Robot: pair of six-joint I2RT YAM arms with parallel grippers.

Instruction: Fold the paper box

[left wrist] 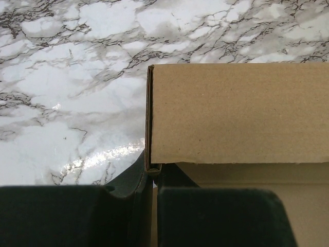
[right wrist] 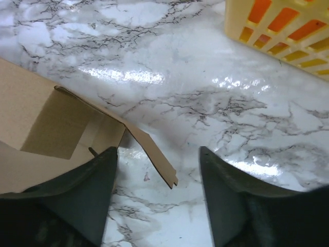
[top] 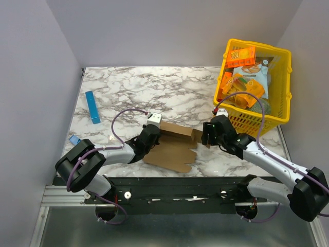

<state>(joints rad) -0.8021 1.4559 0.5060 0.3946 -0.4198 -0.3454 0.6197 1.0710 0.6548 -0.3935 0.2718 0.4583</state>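
Note:
The paper box is plain brown cardboard, partly folded, lying on the marble table between my two arms. My left gripper is at its left end, shut on the edge of an upright wall. In the left wrist view that wall stands tall, its doubled edge pinched between my fingers. My right gripper is at the box's right end, open. In the right wrist view a loose side flap sticks out between the spread fingers, touching neither, and the box's open inside lies to the left.
A yellow basket holding orange snack boxes and bags stands at the back right; its corner shows in the right wrist view. A slim blue bar lies at the left, a small blue piece nearer the table's front-left edge.

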